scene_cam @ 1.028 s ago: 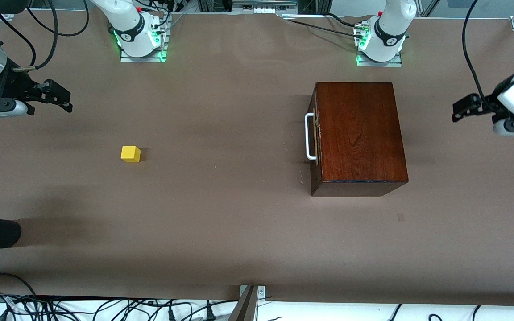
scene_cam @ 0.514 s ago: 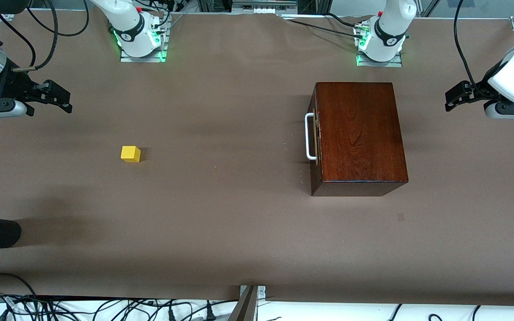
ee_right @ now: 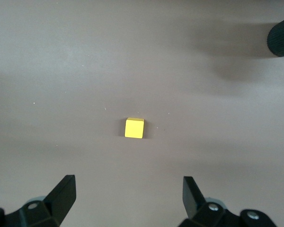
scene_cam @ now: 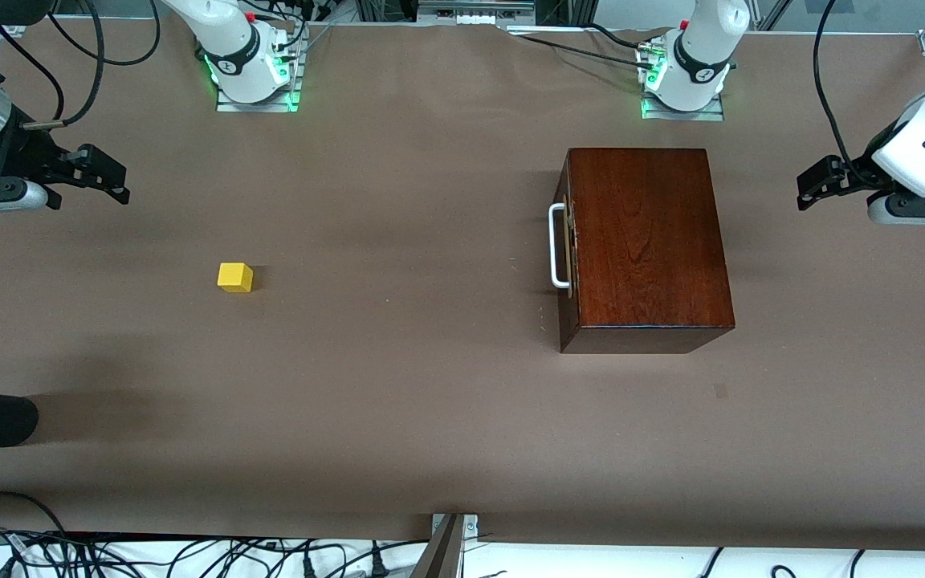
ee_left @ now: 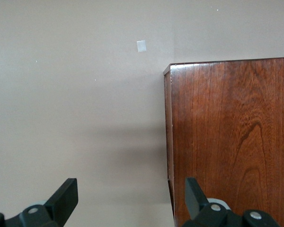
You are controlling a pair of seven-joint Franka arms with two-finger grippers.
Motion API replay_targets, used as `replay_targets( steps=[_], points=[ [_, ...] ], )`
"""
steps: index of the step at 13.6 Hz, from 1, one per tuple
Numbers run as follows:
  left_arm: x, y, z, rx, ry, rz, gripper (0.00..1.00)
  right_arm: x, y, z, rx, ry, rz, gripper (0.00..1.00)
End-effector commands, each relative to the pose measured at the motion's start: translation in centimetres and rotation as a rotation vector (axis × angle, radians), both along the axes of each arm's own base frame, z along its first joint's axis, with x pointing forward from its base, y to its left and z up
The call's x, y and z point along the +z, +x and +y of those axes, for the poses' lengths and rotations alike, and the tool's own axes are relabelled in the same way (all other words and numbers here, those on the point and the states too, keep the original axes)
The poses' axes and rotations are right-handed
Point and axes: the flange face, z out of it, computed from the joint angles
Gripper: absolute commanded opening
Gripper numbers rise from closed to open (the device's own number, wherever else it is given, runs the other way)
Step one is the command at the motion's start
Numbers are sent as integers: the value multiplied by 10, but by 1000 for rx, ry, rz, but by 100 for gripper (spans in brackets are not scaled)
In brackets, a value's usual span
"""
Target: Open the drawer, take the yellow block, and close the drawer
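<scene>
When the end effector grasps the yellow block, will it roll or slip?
The yellow block looks like a flat-faced cube, so it probably will not roll. It seems rigid, and its parallel sides should suit a pinch. It looks small, so likely light.

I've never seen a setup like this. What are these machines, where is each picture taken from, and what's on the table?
These are two robot arms bolted along one edge of a brown table. Each ends in a two-finger gripper. The big picture comes from a high camera facing the robots. The two smaller pictures come from cameras on each arm's wrist, looking down past its own black fingers.

The left gripper hangs open at the left arm's end of the table, beside the dark wooden box. The drawer, with its white handle, is shut.

The right gripper hangs open at the right arm's end. Its wrist camera looks down on the yellow block, which sits on the bare table, not in the drawer. Neither gripper holds anything.
</scene>
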Motion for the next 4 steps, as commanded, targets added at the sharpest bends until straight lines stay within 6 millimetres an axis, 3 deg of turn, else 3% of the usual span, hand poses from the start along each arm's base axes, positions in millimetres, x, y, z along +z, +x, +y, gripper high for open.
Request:
replay_targets(
  steps=[1, 4],
  points=[
    [4, 12, -2, 5, -12, 12, 100, 5, 4, -2, 1, -9, -7, 100],
    [4, 11, -3, 12, -37, 18, 100, 5, 3, -2, 1, -9, -6, 100]
  ],
)
